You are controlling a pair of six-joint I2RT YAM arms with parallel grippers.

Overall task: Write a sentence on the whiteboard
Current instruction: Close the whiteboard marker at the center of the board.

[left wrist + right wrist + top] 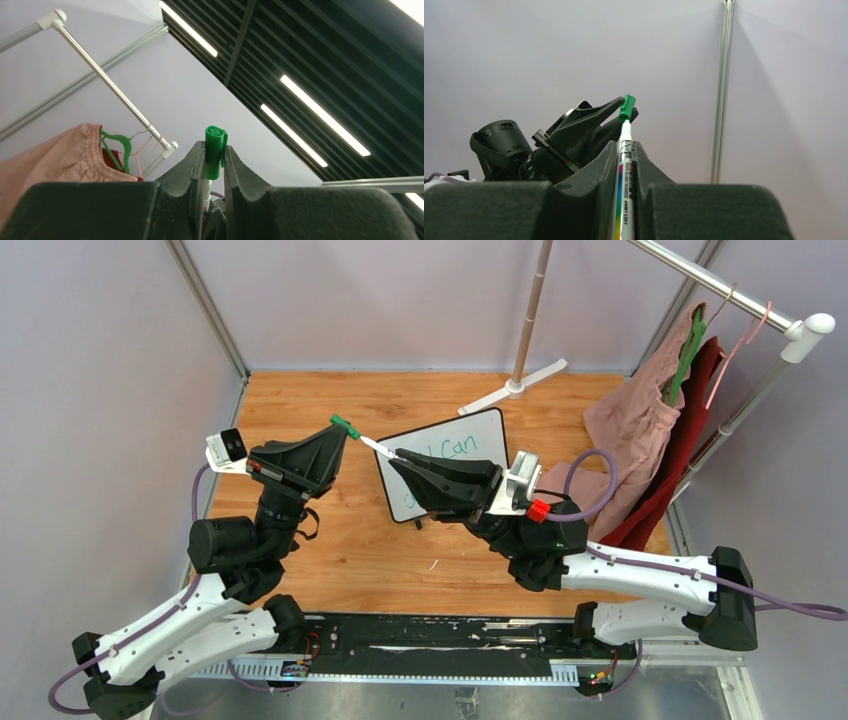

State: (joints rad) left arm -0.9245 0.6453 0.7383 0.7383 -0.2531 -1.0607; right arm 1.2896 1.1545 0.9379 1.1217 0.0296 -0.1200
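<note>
1. My left pincer (338, 430) is reaching in from the left, raised off the table (330, 560). Its fingers are pressing together on the green cap (214, 157).
2. The cap is meeting the end of the marker (625, 170), which is bridging the gap between my two pincers. I cannot tell whether the cap is fully seated.
3. My right pincer (397, 456) is clamping the marker's white barrel, with its tips pointing left toward the left pincer.
4. The board (490, 435) is sitting on the wooden table, beneath and just behind the right pincer. That pincer is covering the board's near-right part.
5. The words (455, 448): a green "Can" is showing on the upper line, and part of a letter on a lower line at the left. The pincer is hiding the rest.
6. Far right, a pink garment (630, 420) and a red one (690, 445) are hanging from a rack (700, 278), next to a green hanger (685, 365).
</note>
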